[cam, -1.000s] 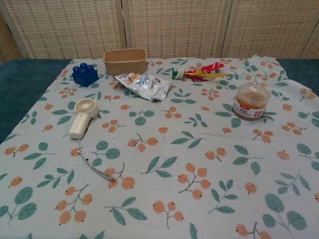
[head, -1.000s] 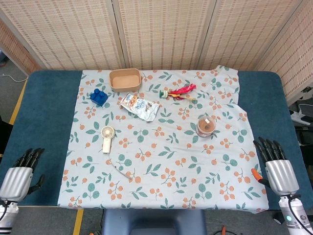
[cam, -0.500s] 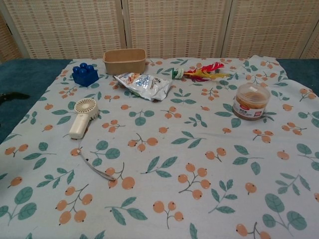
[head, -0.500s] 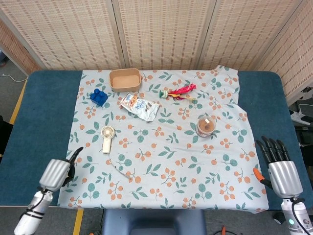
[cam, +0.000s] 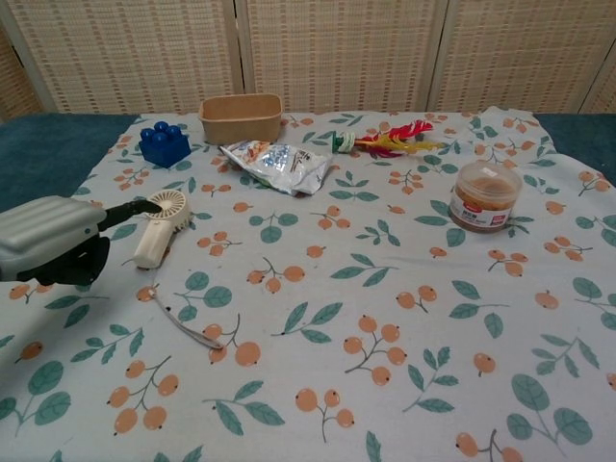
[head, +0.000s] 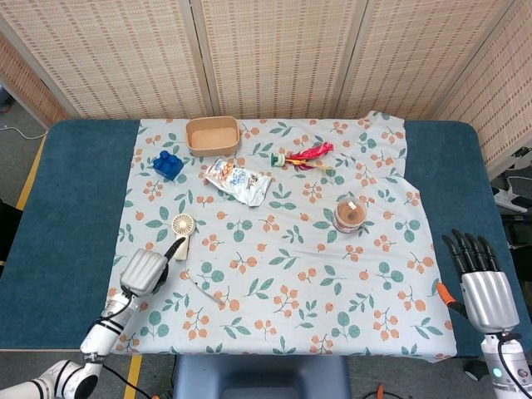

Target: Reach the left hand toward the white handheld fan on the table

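Note:
The white handheld fan [head: 182, 233] [cam: 160, 226] lies on the flowered cloth at the left of the middle, round head away from me. My left hand [head: 149, 268] [cam: 60, 243] hovers just left of and in front of the fan's handle, fingers stretched toward it and holding nothing; its dark fingertips [cam: 140, 206] come close to the fan's head without a clear touch. My right hand [head: 483, 287] rests at the table's right front edge, fingers straight and apart, empty; the chest view does not show it.
A thin white strap [cam: 183, 323] lies just in front of the fan. Behind it sit a blue toy block [head: 169, 164], a tan tray [head: 213, 135] and a snack bag [head: 238, 180]. A feather toy [head: 305, 155] and a lidded jar [head: 350, 214] lie to the right.
My left hand has come in from the table's left front corner, moving right and forward over the cloth to just short of the fan. The right hand drifted slightly to the right.

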Controlling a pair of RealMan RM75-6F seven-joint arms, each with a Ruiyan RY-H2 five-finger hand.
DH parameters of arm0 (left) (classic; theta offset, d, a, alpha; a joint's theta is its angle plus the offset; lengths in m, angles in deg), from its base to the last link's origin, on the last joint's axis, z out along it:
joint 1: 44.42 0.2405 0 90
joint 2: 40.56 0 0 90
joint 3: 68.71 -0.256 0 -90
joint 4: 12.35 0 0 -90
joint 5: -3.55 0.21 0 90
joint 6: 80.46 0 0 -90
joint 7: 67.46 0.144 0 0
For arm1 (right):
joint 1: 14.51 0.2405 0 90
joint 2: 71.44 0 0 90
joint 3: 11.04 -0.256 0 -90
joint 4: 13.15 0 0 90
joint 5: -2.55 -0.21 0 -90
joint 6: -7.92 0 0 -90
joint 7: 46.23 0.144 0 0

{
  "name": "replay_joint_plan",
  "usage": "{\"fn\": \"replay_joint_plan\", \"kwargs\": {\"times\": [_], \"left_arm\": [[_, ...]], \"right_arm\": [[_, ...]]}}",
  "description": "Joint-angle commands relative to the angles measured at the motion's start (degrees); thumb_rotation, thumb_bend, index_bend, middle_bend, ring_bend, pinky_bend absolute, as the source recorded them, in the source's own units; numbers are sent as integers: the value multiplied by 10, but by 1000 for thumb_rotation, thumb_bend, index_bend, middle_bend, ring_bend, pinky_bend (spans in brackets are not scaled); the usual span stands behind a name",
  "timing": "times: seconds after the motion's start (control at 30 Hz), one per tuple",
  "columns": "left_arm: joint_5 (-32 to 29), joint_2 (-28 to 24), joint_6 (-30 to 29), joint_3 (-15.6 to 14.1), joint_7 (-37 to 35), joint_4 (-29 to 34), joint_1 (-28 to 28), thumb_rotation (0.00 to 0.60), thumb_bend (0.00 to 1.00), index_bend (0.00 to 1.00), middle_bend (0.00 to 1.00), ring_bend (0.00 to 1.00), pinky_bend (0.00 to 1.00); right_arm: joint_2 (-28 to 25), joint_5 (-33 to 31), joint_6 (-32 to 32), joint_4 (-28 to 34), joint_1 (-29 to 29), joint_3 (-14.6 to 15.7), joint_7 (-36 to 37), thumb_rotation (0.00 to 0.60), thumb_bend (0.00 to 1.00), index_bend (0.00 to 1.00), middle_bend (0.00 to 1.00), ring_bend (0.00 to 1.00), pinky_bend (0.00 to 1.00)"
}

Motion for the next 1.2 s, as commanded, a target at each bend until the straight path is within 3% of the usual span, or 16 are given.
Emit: {"fn": "replay_joint_plan", "kwargs": {"times": [0.03,1.2], "left_arm": [[-8,11,2,0,12,-15,-6,600,998,69,1000,903,1000],[-38,21,10,-21,11,-61,-27,600,993,69,1000,904,1000]], "right_arm": [[0,0,0,1,0,0,-1,600,184,0,0,0,0],[-3,-5,5,15,-3,2,-15,600,184,0,0,0,0]]}}
